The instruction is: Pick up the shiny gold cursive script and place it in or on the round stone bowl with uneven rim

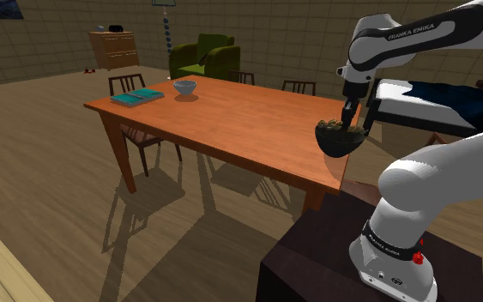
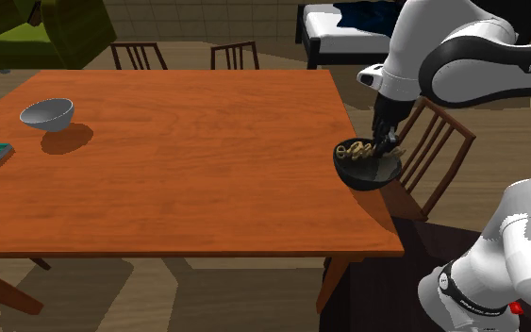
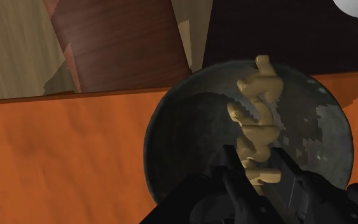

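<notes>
The desk (image 1: 248, 120) is carrying the dark round bowl (image 2: 367, 172) right at its edge toward the stand (image 1: 316, 257). The pincer (image 3: 257, 160) is hanging directly above that bowl, clasping the near end of the gold script (image 3: 254, 114). The script's long axis is running away from the pincer, across the hollow.

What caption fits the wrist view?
Black gripper clasps the gold script over the dark bowl near the table edge.
</notes>
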Robot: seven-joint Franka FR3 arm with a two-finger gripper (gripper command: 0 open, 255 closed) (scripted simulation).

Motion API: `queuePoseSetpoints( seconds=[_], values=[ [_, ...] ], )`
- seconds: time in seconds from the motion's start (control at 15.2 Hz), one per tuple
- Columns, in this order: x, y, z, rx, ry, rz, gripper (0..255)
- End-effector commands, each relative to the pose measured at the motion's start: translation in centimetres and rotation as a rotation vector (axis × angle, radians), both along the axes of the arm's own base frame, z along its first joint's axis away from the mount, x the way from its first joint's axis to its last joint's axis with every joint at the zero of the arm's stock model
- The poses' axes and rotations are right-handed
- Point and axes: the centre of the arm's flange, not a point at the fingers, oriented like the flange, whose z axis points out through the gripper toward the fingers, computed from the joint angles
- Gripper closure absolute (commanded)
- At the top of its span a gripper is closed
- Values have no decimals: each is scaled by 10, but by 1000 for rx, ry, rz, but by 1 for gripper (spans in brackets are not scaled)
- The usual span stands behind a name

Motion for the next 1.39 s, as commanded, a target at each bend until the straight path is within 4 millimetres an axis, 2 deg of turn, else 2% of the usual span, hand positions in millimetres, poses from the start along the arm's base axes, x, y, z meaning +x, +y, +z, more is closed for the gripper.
queuePoseSetpoints(
  seconds=[0.0, 0.46, 0.53, 0.86, 1.12, 1.32],
  values=[
    [0, 0, -9, 0, 0, 0, 255],
    [0, 0, -9, 0, 0, 0, 255],
    [0, 0, -9, 0, 0, 0, 0],
    [0, 0, -9, 0, 0, 0, 0],
    [2, 1, 41, 0, 0, 0, 0],
    [2, 1, 41, 0, 0, 0, 0]
  ],
)
